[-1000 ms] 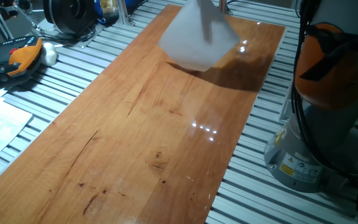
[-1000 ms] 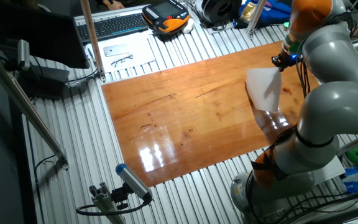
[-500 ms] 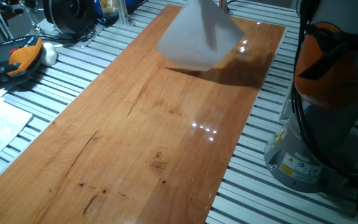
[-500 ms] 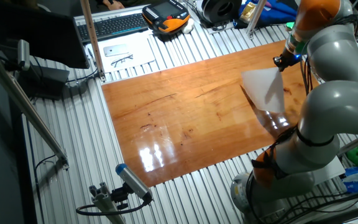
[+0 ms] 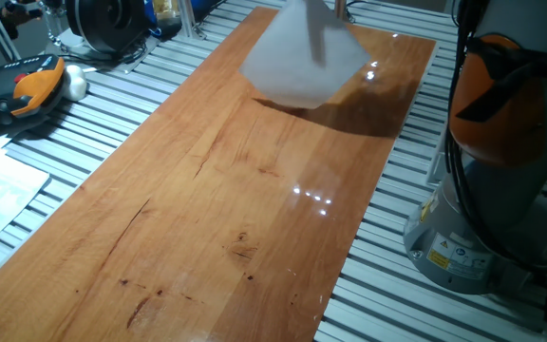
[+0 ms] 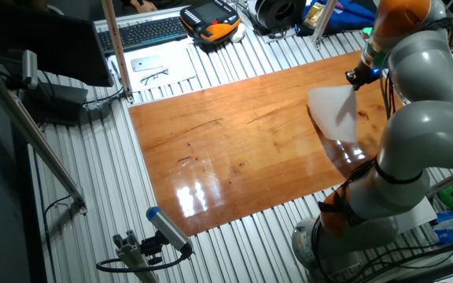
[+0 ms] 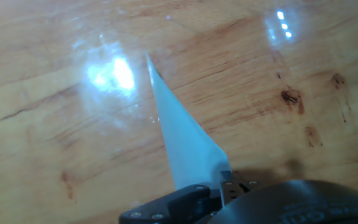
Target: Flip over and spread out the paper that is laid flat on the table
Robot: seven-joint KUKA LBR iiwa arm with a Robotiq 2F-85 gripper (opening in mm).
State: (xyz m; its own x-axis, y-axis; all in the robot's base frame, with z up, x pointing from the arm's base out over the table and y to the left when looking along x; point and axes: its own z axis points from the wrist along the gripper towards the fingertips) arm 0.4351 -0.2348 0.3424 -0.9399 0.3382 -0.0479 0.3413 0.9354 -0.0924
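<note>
Here, in one fixed view, the paper [image 5: 300, 59] hangs above the worktop's [image 5: 226, 209] far end. From the other side, the grey arm [image 6: 415, 102] bends over, its end effector [image 6: 355, 76] pinching the sheet's top edge. The hand view shows it edge-on, clamped between the fingers [image 7: 232, 185].
</note>
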